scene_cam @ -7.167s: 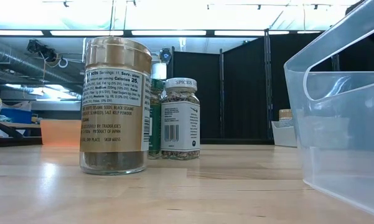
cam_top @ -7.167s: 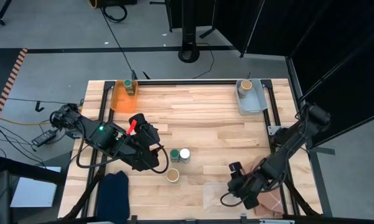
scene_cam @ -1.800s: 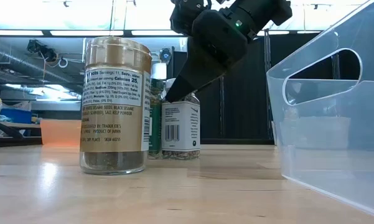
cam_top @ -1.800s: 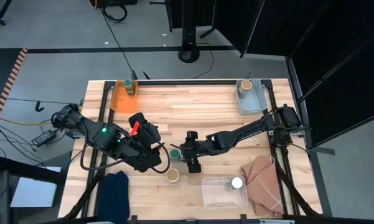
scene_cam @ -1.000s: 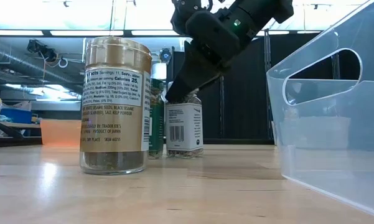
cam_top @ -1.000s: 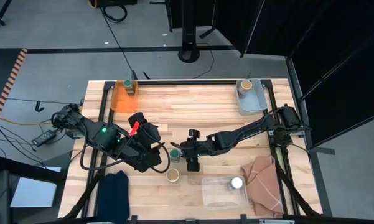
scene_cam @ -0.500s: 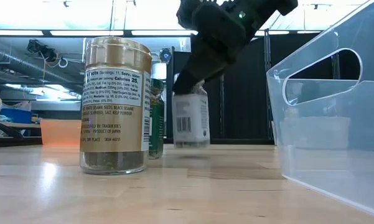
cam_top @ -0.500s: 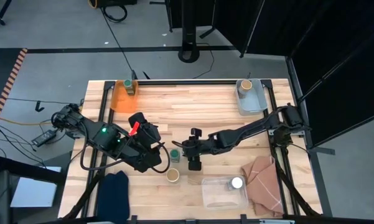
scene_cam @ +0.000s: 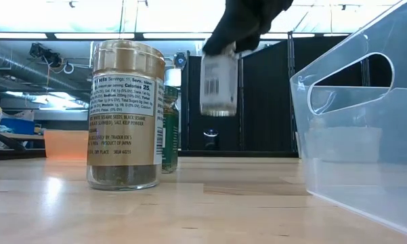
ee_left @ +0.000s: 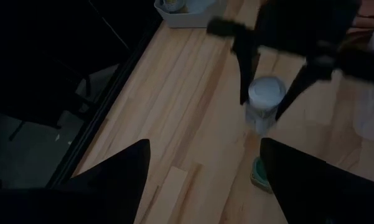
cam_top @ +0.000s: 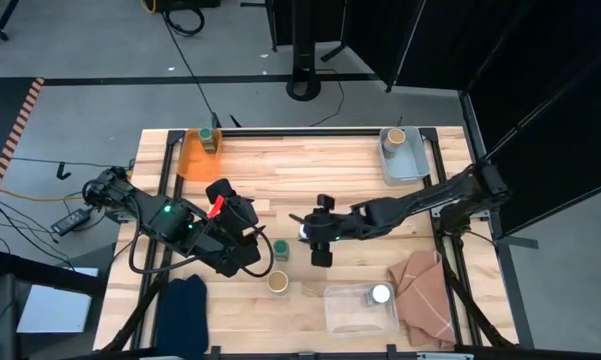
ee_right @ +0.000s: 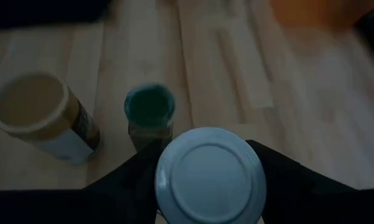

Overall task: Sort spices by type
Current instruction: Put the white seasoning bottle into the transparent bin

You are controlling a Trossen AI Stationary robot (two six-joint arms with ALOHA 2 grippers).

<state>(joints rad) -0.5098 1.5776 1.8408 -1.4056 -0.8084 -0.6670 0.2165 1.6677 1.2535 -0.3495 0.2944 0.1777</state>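
My right gripper [cam_top: 311, 235] reaches to the table's middle and is shut on a white-lidded spice jar [scene_cam: 219, 84], which is in the air. A green-lidded jar [cam_top: 280, 249] and a tan-lidded jar [cam_top: 277, 281] stand on their bases on the wood just left of it. Another white-lidded jar [cam_top: 381, 294] stands in the clear bin [cam_top: 345, 318]. One green-lidded jar [cam_top: 208, 135] sits in the orange bin and one tan-lidded jar [cam_top: 393, 135] in the grey bin. My left gripper [ee_left: 205, 180] is open, left of the green-lidded jar. My right gripper pinches the white-lidded jar between its two fingers [ee_right: 134, 186], one on each side, just below the white lid [ee_right: 208, 177]. The fingers come from the right, slanting down to the left. The jar hangs upright below them, lifted clear of the table [scene_cam: 219, 108].
The orange bin [cam_top: 193, 160] stands at the far left corner, the grey bin [cam_top: 405, 162] at the far right. A pinkish cloth [cam_top: 425, 290] lies right of the clear bin, a dark blue cloth [cam_top: 185, 300] at the near left edge. Bare wood lies between the far bins.
My right gripper, shut on the white-lidded jar, has risen and shifted a little toward the table's right edge. The jar stood beside the green-lidded jar a second ago and now hangs clear above the wood. The green-lidded and tan-lidded jars have stayed put.
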